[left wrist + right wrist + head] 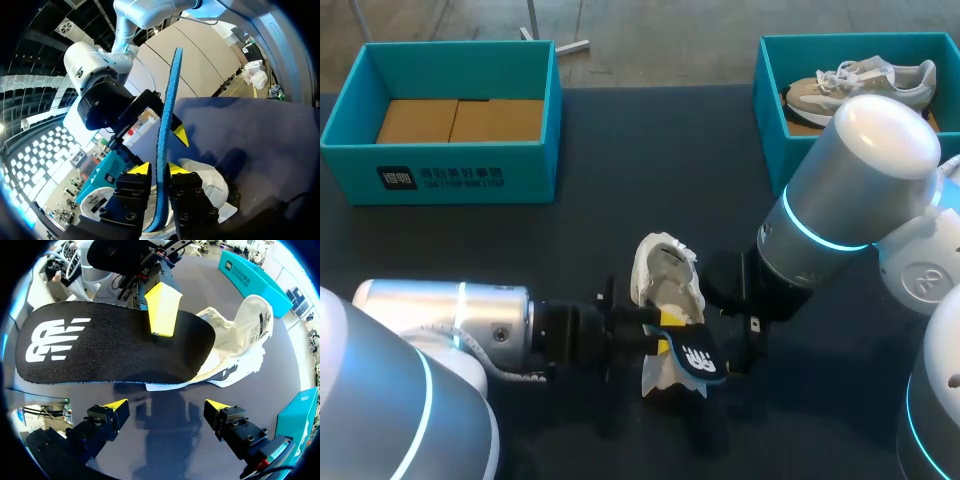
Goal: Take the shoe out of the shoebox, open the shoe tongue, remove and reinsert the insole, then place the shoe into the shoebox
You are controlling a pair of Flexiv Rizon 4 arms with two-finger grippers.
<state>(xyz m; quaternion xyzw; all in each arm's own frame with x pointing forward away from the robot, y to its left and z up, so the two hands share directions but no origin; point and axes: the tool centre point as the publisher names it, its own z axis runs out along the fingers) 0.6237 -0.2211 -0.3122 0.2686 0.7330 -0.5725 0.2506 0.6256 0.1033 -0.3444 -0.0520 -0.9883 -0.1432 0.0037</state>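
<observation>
From above, the white low-top sneaker (665, 275) stands on the dark table between the two arms, well apart from both open teal cardboard shoeboxes. The left shoebox (440, 175) shows only its brown floor, and the right shoebox (770, 110) holds a beige-and-white sneaker (860, 85). The left gripper (665, 333) reaches in from the left and holds the black fabric insole with a white logo (698, 358) just beside the shoe's near end. The right arm (850, 200) covers its own gripper here. In the left wrist view the insole is seen edge-on as a thin blue strip. Both yellow tips press on it from either side, so the jaws are nearly closed and pinch it firmly, with the shoe under them. In the right wrist view the right gripper (166, 405) stands wide apart and holds nothing, hovering over bare table. The insole is held up ahead of it, and the shoe is beyond that. I cannot tell whether the insole's far end touches the shoe's opening. My concern is that nothing steadies the shoe. Pushing the insole in could slide or tip the shoe, or make the soft insole buckle at the collar. With so narrow a pinch, the insole may also twist or slip out.
</observation>
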